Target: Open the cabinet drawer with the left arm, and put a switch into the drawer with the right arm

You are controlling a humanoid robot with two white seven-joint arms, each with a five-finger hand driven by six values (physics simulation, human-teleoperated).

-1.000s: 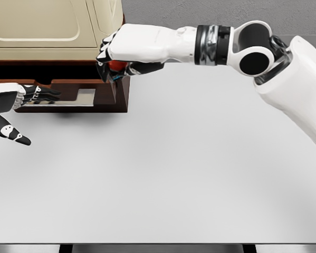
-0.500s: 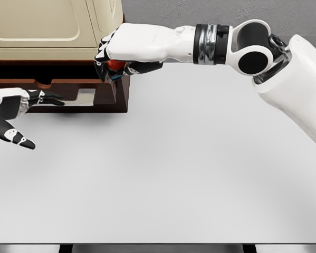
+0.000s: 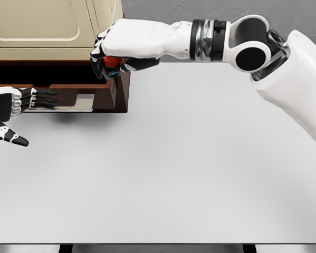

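The brown cabinet drawer (image 3: 117,90) stands pulled out at the upper left, with a black inside (image 3: 79,101) showing. My left hand (image 3: 27,107) lies at the drawer's front edge, black fingers (image 3: 44,97) stretched flat along it and the thumb spread away below, holding nothing. My right hand (image 3: 108,57) hovers above the drawer's right back corner, curled around the switch (image 3: 112,61), a small red piece that is mostly hidden by the fingers.
The cream cabinet body (image 3: 41,26) rises behind the drawer at the top left. The white table (image 3: 189,168) stretches from the drawer to the near edge. My right arm (image 3: 252,50) spans the upper right.
My right hand has carried the switch a little left and up, over the drawer's corner. The left hand has shifted slightly back and forth at the drawer front; the drawer stays out.
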